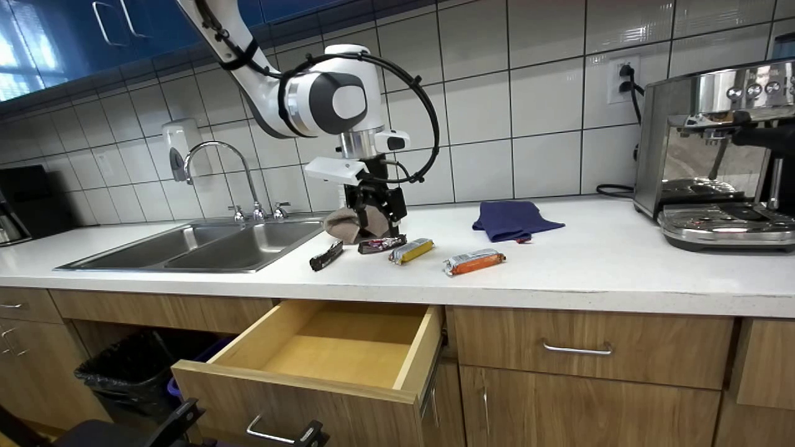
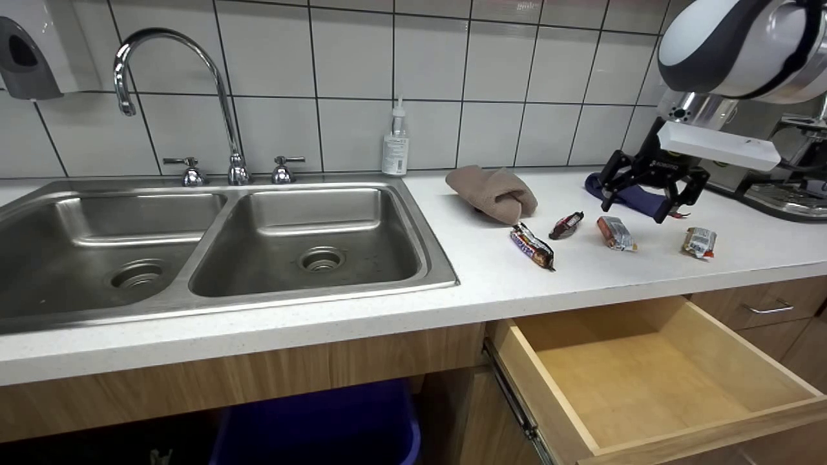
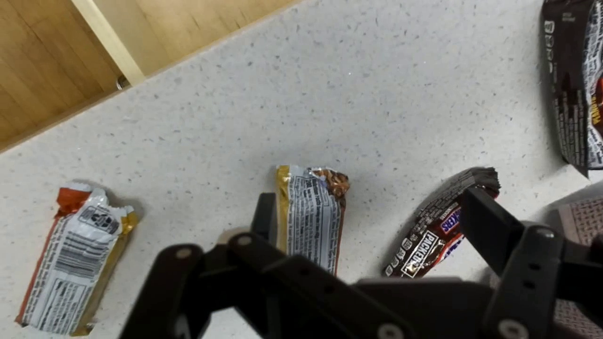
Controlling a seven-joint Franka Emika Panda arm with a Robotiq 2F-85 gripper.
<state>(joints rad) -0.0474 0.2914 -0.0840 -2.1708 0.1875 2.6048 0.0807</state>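
Note:
My gripper [image 1: 379, 230] is open and empty above the white counter; it also shows in an exterior view [image 2: 633, 213] and in the wrist view [image 3: 370, 202]. In the wrist view a silver-and-yellow bar [image 3: 308, 212] lies by the left finger and a dark Snickers bar [image 3: 431, 235] lies partly behind the right finger. An orange-and-silver bar [image 3: 75, 263] lies further left. A dark brown wrapped bar [image 3: 570, 89] lies at the right edge. All these bars also show in both exterior views. A crumpled brown cloth [image 2: 494, 190] lies beside the dark bars.
An open wooden drawer [image 1: 348, 354] sticks out below the counter. A double sink [image 2: 439, 271] with faucet is on one side, an espresso machine [image 1: 652, 155] on the other. A dark blue cloth [image 1: 515, 218] has a small red item [image 1: 523, 239] at its edge. A bottle [image 2: 395, 152] stands by the wall.

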